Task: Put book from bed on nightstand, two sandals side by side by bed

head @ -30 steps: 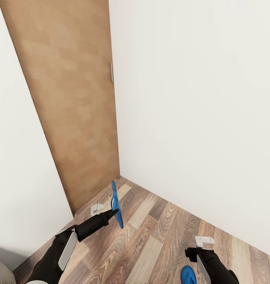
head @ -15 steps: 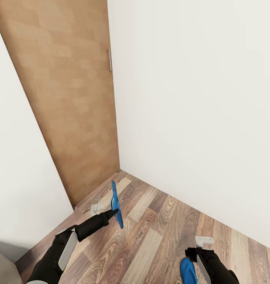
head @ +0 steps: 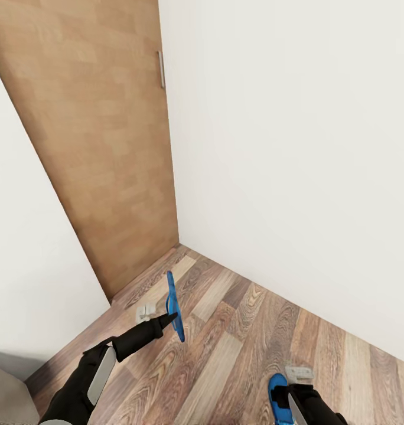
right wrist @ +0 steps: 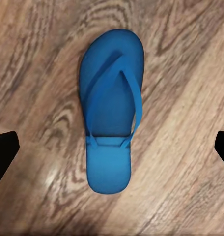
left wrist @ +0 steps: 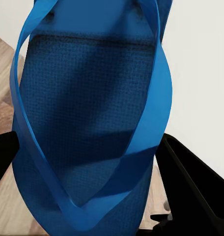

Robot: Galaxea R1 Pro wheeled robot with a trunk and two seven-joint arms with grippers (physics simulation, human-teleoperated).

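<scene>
My left gripper (head: 171, 319) is shut on a bright blue sandal (head: 174, 306), holding it upright and edge-on above the wood-plank floor (head: 225, 348). In the left wrist view that sandal (left wrist: 87, 123) hangs strap-side on between the black fingers (left wrist: 190, 187). A second blue sandal (head: 278, 398) lies flat on the floor at the lower right. In the right wrist view this sandal (right wrist: 112, 128) lies strap-up below my right gripper (right wrist: 112, 147). Its fingers (right wrist: 4, 153) are open wide on either side and do not touch it.
A light wooden door (head: 101, 147) with a metal handle (head: 160, 69) stands closed in the room's corner. White walls (head: 296, 165) meet there. A pale grey edge (head: 4, 392) shows at the lower left.
The camera has shifted, so the corner and door sit higher in the picture. The right gripper has dropped lower in the picture, and more of the floor sandal shows. The left arm holds as before.
</scene>
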